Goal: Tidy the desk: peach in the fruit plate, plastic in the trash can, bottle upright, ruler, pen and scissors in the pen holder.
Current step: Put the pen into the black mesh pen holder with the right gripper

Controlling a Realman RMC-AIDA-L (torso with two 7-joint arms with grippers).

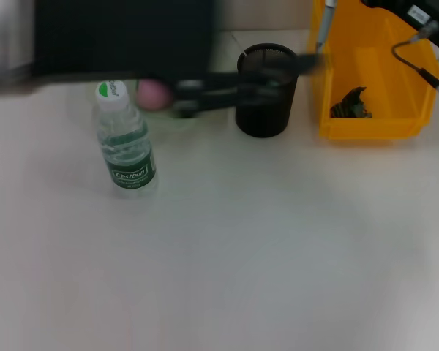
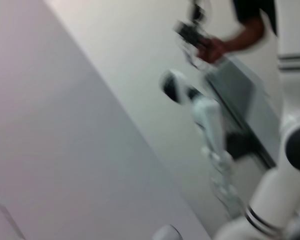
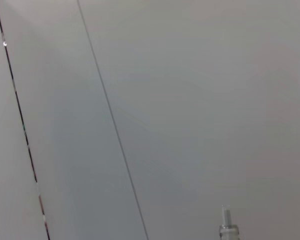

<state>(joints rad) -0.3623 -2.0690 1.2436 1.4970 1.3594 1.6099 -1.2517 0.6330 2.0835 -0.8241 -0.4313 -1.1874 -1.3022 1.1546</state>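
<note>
The bottle (image 1: pixel 125 140) stands upright on the desk (image 1: pixel 227 248), left of centre. Behind it the pink peach (image 1: pixel 152 93) lies in the pale fruit plate (image 1: pixel 177 121), partly covered by my left arm. That arm is a dark blur across the back, and my left gripper (image 1: pixel 300 67) reaches in front of the pen holder (image 1: pixel 266 93). The pen (image 1: pixel 323 25) hangs upright in the air between the pen holder and the trash can (image 1: pixel 369 124), held by my right gripper above the picture; its tip (image 3: pixel 226 220) shows in the right wrist view. The plastic (image 1: pixel 351 104) lies in the trash can. Ruler and scissors are out of view.
My right arm's cables (image 1: pixel 418 55) hang over the trash can's right side. In the left wrist view, a white robot arm (image 2: pixel 210 125) and a person's hand (image 2: pixel 215 47) show far off beyond the desk.
</note>
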